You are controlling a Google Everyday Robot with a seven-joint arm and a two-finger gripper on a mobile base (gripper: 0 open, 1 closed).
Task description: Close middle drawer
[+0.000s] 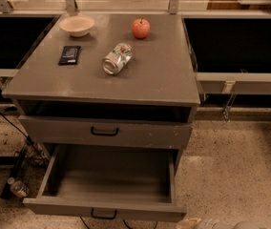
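The middle drawer (pixel 108 181) is a wide grey metal box pulled far out of the cabinet, and its flat floor is bare. Its low front panel (pixel 126 211) carries a small black bar handle (pixel 103 215) near the bottom edge of the camera view. Only a pale tip of my gripper (pixel 193 221) shows at the bottom edge. It sits just right of the drawer's front right corner and below it, and the grey arm (pixel 235 224) runs off to the right.
Above the open drawer is a shut drawer front (pixel 104 131) with a black handle. The cabinet top (pixel 159 75) holds a bowl (pixel 77 25), an apple (pixel 140 28), a tipped can (pixel 117 58) and a black packet (pixel 69 54). Cables and a bottle (pixel 17 188) lie on the floor at the left.
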